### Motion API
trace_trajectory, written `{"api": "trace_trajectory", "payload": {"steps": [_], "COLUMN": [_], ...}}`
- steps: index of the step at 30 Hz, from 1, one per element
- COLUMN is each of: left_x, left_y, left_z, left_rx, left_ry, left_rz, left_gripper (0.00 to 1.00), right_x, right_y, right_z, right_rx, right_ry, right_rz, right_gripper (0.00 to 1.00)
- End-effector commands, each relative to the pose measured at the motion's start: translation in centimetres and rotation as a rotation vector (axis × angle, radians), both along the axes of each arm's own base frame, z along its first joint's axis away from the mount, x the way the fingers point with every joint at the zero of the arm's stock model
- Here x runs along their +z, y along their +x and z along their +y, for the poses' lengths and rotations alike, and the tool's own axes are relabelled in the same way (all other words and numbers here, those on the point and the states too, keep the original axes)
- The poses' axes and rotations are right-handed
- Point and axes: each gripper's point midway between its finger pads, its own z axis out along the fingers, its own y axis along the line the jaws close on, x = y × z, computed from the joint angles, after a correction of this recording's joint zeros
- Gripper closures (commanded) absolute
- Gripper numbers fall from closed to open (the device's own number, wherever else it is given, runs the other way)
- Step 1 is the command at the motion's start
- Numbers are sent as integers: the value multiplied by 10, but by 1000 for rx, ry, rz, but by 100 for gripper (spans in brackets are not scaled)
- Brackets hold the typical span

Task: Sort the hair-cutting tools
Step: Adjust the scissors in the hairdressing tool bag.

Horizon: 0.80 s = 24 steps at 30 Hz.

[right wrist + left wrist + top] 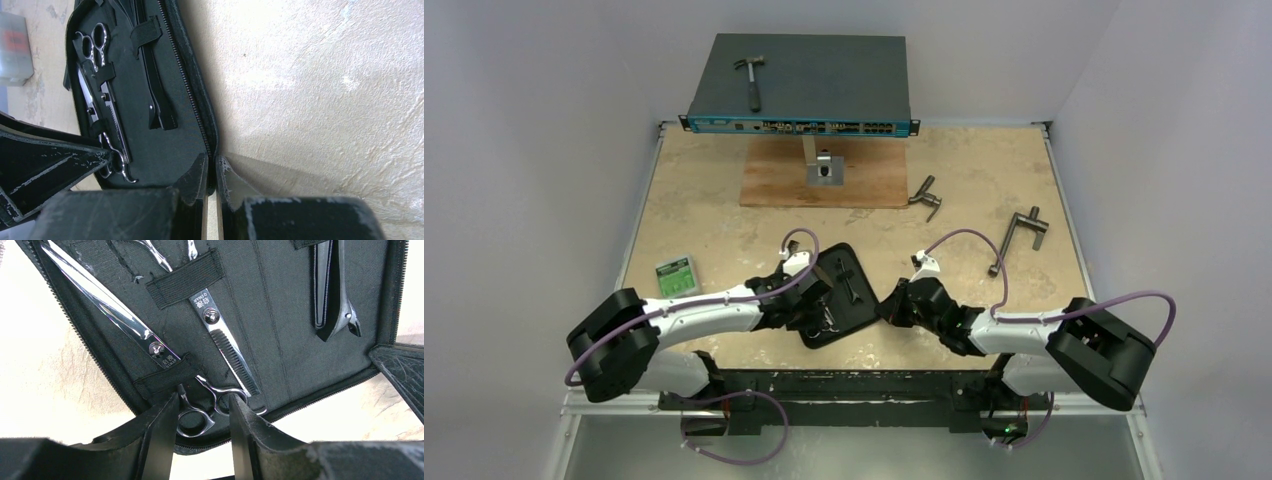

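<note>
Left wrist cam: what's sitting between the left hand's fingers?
The left hand straddles a finger ring of the long scissors, which lie strapped in the open black case. Only case lining lies under the ring. The left wrist view shows it.

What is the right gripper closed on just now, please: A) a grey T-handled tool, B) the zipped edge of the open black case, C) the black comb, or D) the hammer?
B: in the right wrist view the right gripper has its fingers pinched on the zip edge of the black case.
</note>
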Motion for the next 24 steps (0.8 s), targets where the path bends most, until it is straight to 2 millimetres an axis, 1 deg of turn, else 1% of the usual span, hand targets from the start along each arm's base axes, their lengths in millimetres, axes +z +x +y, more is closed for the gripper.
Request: {"api": "trace_trajectory", "payload": {"steps": [1,3,5,8,12,15,17,20,24], "left_x": [16,17,22,39,70,82,81,70,55], "left_y": [11,11,11,13,19,29,38,53,61], "left_z": [-35,-30,-20,-5,15,31,37,43,33], "left_rx": [-7,0,4,11,16,54,81,124,115], "left_ry": [-135,-118,-93,-70,-42,-2,14,22,13], "left_rz": [-36,-43,-61,-112,-208,-267,-264,-235,-198], "left_gripper": [60,57,54,46,44,44,44,45,47], "right_x": [0,2,5,7,6,7,7,7,5], "right_y": [-12,-12,-11,-9,-9,-9,-8,-7,-8], "right_z": [7,5,2,-3,-8,-9,-9,-7,-6], "right_rx": [38,32,23,13,11,13,16,25,40], "right_ry": [19,12,7,-6,-30,-41,-49,-55,-66], "right_rz": [28,21,11,-4,-13,-21,-24,-27,-25], "right_gripper": [100,100,100,100,100,100,100,100,100]}}
